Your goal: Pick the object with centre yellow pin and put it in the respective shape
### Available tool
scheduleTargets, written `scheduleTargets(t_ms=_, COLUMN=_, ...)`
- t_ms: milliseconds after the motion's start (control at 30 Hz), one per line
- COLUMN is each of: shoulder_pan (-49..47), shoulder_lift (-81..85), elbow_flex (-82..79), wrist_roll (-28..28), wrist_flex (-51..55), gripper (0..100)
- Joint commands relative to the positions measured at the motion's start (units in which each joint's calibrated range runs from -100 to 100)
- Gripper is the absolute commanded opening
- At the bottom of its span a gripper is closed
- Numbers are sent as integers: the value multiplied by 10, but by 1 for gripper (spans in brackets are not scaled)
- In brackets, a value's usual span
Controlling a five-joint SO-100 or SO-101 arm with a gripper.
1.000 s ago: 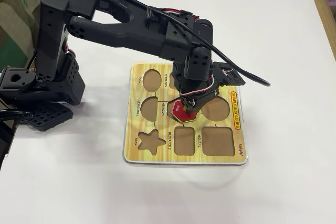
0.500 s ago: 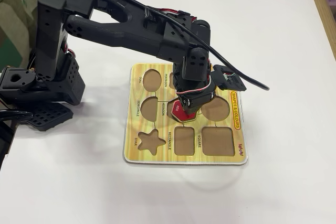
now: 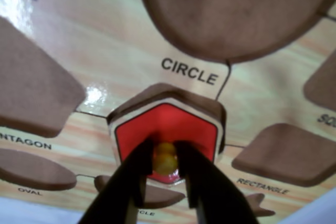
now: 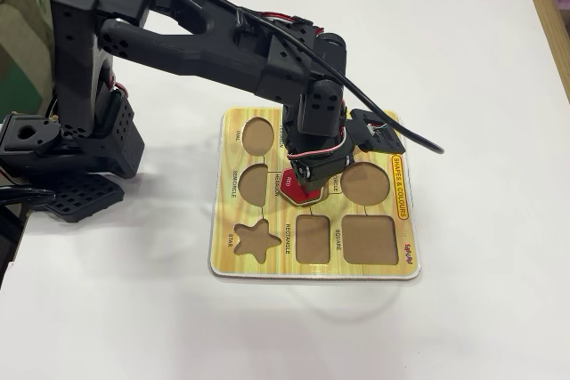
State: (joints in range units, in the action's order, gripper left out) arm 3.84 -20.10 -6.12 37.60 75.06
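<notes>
A white table (image 4: pixel 463 68) carried the yellow shape board (image 4: pixel 405 260); in the fixed view we saw the gripper (image 4: pixel 305 186) low over its middle, the red piece (image 4: pixel 292 190) beneath it. In the wrist view the fingers (image 3: pixel 137 174) were nearly closed on the yellow pin (image 3: pixel 165 157); the red piece sat skewed over the hexagon cut-out (image 3: pixel 157 92), not seated. We judged placement was in hand; next it needed turning into line, then lowering.
</notes>
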Motion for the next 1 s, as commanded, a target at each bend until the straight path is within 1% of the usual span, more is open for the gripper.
scheduleTargets(t_ms=0, shoulder_pan=-3, shoulder_lift=24, elbow_flex=-5, wrist_roll=18, wrist_flex=1, gripper=2)
scheduleTargets(t_ms=967, shoulder_pan=2, shoulder_lift=48, elbow_flex=29, wrist_roll=24, wrist_flex=0, gripper=2)
